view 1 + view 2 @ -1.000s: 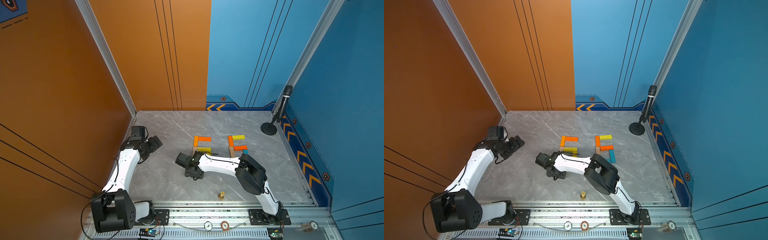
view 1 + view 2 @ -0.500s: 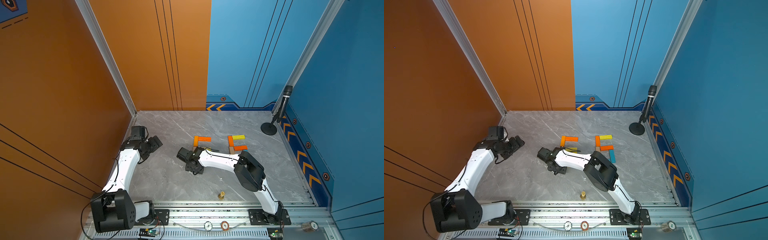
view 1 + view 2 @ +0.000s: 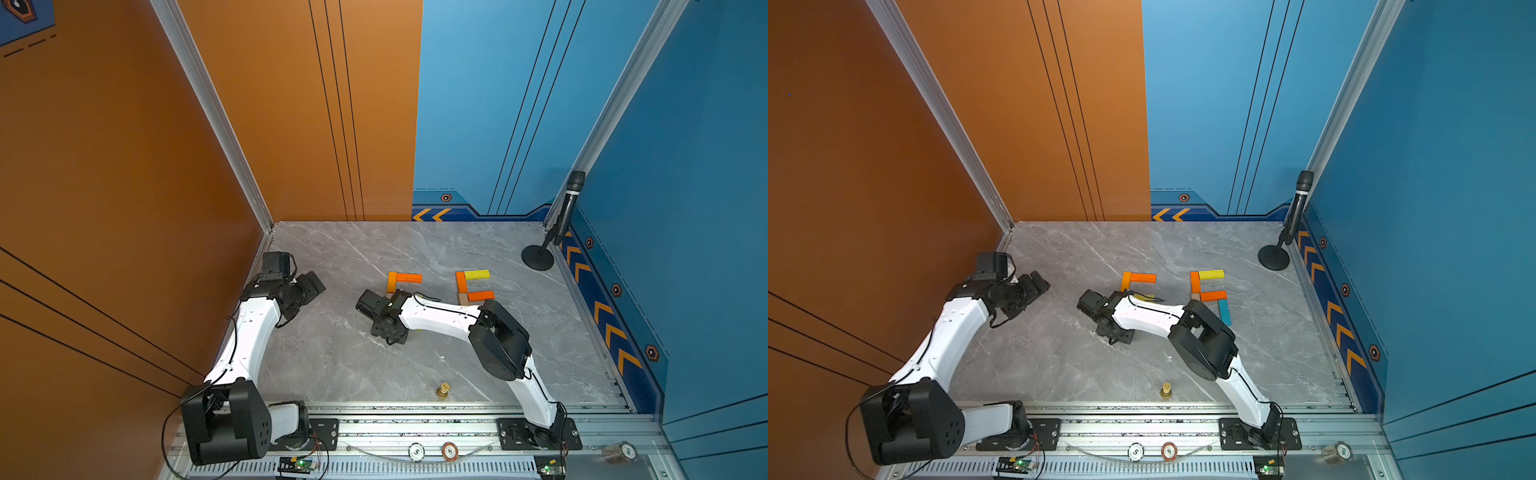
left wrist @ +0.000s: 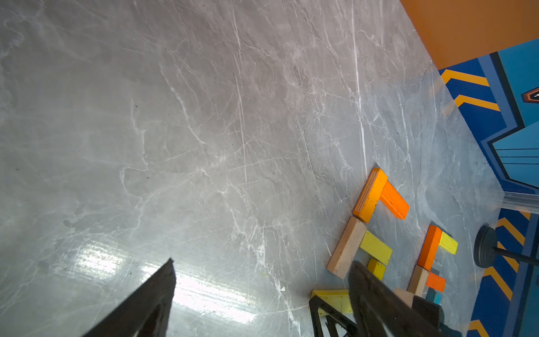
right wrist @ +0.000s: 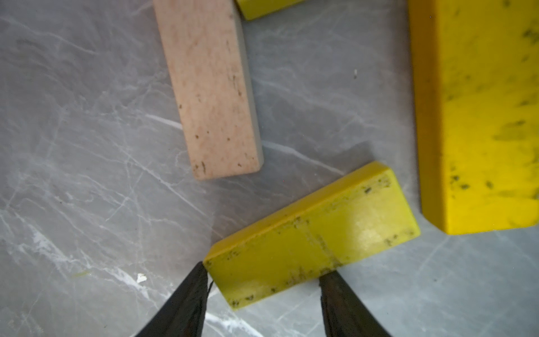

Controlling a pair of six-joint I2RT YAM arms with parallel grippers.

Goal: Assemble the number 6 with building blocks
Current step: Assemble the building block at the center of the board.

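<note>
The yellow block (image 5: 312, 236) that should close the bottom of the number 6 (image 4: 370, 227) lies on the grey table (image 3: 374, 249), slanted, with a gap between it and the end of the tan plank (image 5: 213, 87) and its far end near the yellow side plank (image 5: 478, 116). The right gripper (image 5: 264, 271) stands about half open around the near end of this block. One fingertip is at its corner and the other at its long edge, but I cannot tell if they really press it or only touch it. Because the fingers sit across a corner, I think the block may turn when they move. To do this step well, the block should be turned until it is square to the tan plank. Both its ends should meet the two side planks, and then the jaws should open straight, without dragging. The neighbours are very close, so any push to the side could spoil the loop. The two orange planks (image 3: 399, 280) of the top of the digit lie just behind the arm in both top views. A second group of planks (image 3: 473, 286) lies to its right. The left gripper (image 4: 262, 261) is wide open and empty, well apart near the left wall. A small gold piece (image 3: 442, 390) stands alone near the front rail.
</note>
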